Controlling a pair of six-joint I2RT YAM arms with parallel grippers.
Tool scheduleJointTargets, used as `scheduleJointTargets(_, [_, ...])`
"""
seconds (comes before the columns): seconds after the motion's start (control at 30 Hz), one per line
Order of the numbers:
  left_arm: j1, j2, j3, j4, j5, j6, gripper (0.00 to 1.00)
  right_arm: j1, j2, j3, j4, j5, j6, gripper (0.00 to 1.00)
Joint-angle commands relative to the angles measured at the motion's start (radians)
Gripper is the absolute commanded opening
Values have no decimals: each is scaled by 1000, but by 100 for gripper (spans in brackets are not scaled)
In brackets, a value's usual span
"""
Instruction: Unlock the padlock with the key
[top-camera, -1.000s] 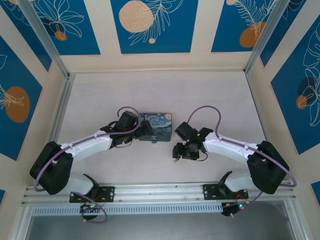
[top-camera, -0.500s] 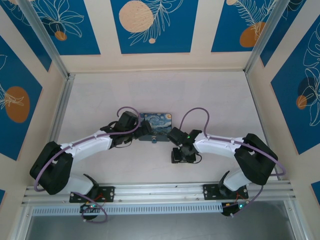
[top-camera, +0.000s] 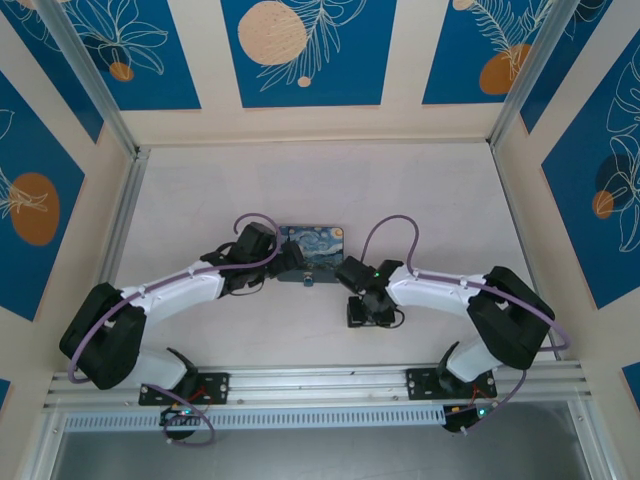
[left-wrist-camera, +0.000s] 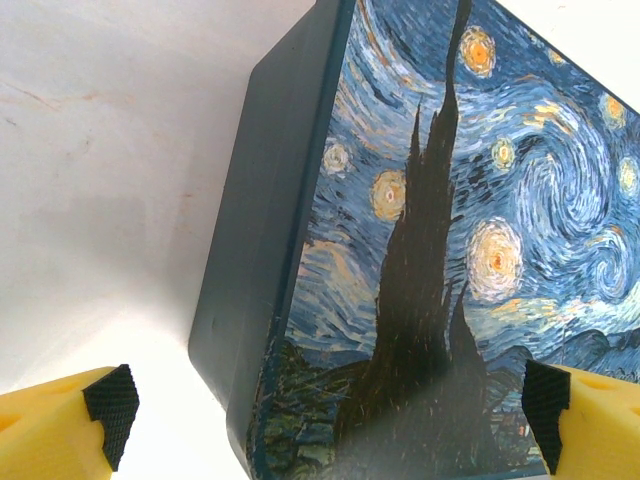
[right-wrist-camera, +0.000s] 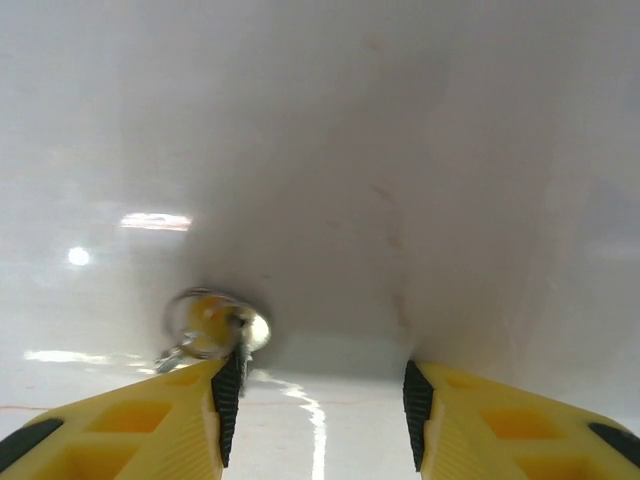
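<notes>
In the right wrist view, a small silvery key on a ring (right-wrist-camera: 210, 325) lies on the white table, just beyond the tip of the left finger (right-wrist-camera: 228, 400). My right gripper (right-wrist-camera: 315, 410) is open and points down at the table with nothing between its pads; from above it hangs low in front of the tin (top-camera: 358, 316). The blue-and-yellow Starry Night tin (left-wrist-camera: 430, 250) lies between the wide yellow fingers of my open left gripper (left-wrist-camera: 328, 405), whose left pad stands apart from the tin's dark side. A small pale piece (top-camera: 310, 281) sits at the tin's (top-camera: 318, 245) near edge; I cannot tell whether it is the padlock.
The white table (top-camera: 200, 190) is boxed in by blue-and-cream patterned walls, with metal posts (top-camera: 95, 75) at the back corners. A metal rail (top-camera: 320, 385) carrying both arm bases runs along the near edge. Purple cables loop over both wrists.
My right arm has lowered its gripper slightly toward the table in front of the tin. The left arm and the tin have stayed put.
</notes>
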Motion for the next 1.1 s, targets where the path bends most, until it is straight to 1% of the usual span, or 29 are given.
scheduleJointTargets(0.0, [-11,4,2,-9,-9,15,100,-21,-54,-43,-74,39,31,51])
scheduleJointTargets(0.13, [-11,14,5,-3,-4,12,100,-25,-78,-11,-67,27,24,52])
scheduleJointTargets(0.33, [-11,10,5,-7,-6,12,100,-22,-45,43,-59,18,-12,52])
scheduleJointTargets(0.6, [-12,4,2,-11,-12,12,100,-19,-54,5,-51,11,-5,46])
scheduleJointTargets(0.77, [-11,13,6,-9,-9,11,100,-18,-64,-32,-32,4,3,44])
scheduleJointTargets(1.07, [-11,13,14,-14,-11,13,100,-19,26,-27,4,16,-20,40])
